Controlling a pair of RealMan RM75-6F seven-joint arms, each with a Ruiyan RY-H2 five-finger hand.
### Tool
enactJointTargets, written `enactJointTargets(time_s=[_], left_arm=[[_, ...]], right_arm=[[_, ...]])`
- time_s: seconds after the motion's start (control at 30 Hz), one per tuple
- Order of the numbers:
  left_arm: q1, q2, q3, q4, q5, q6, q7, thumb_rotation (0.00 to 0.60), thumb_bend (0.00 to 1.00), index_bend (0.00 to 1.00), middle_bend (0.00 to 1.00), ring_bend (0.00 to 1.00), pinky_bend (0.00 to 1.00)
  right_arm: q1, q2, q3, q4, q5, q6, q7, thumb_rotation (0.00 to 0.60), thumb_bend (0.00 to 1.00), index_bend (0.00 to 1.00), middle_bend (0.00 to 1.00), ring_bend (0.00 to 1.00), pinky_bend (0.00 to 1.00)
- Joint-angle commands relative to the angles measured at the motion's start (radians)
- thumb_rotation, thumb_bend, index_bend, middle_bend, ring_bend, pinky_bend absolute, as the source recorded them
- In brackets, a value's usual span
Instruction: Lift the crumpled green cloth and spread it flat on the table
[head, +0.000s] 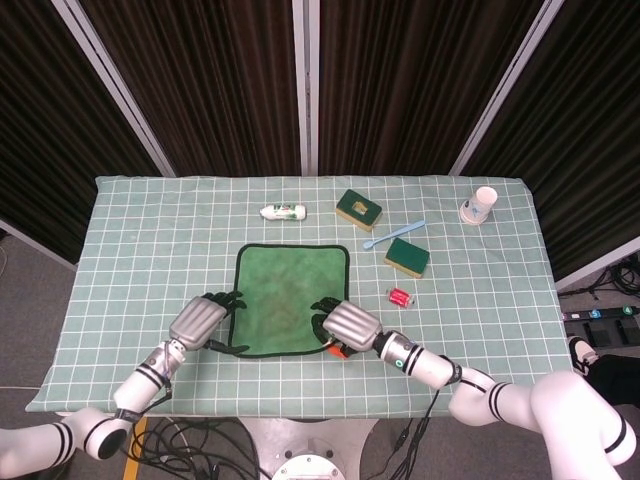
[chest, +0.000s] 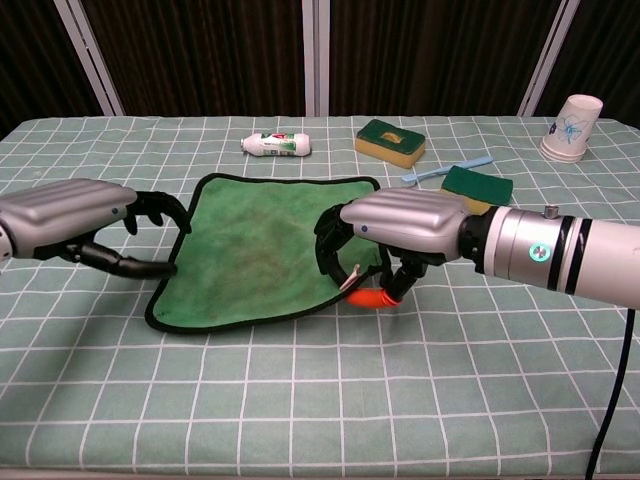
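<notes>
The green cloth with a dark hem lies spread almost flat in the middle of the table. My left hand sits just off its left edge, fingers and thumb apart, the thumb tip reaching the hem. My right hand is over the cloth's near right corner with fingers curled down onto the fabric and seems to grip that edge. An orange tip shows under this hand.
Behind the cloth lie a white bottle, a green-topped sponge, a blue spoon, a second sponge and a paper cup. A small red item lies right of my right hand.
</notes>
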Motion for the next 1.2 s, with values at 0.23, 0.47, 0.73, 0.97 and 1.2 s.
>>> enactJointTargets(time_s=[0.23,0.47,0.73,0.97,1.2], left_arm=[[0.025,0.036,-0.010,-0.041,0.019,0.054,-0.033,0.053,0.03,0.28,0.24,0.24,0.34],[0.034,0.037,-0.022,-0.043,0.015,0.068,-0.055,0.057,0.03,0.28,0.24,0.24,0.34],[0.100,0.050,-0.085,-0.031,-0.110,0.143,-0.052,0.525,0.04,0.28,0.24,0.24,0.34],[0.198,0.075,-0.126,-0.011,-0.227,0.260,-0.008,0.600,0.07,0.29,0.24,0.24,0.34],[0.320,0.065,-0.106,0.036,-0.184,0.480,0.031,0.600,0.07,0.29,0.24,0.24,0.33]], right_arm=[[-0.032,0.029,-0.021,-0.058,0.020,-0.031,-0.082,0.352,0.02,0.35,0.17,0.02,0.05],[-0.069,0.074,-0.041,-0.127,0.034,-0.034,-0.145,0.232,0.00,0.16,0.07,0.00,0.03],[-0.206,0.168,0.046,-0.198,0.150,0.150,-0.262,0.585,0.00,0.15,0.11,0.01,0.08],[-0.341,0.288,0.119,-0.283,0.307,0.265,-0.310,0.600,0.02,0.15,0.14,0.05,0.14],[-0.480,0.422,0.113,-0.362,0.354,0.369,-0.261,0.600,0.02,0.10,0.13,0.03,0.12]])
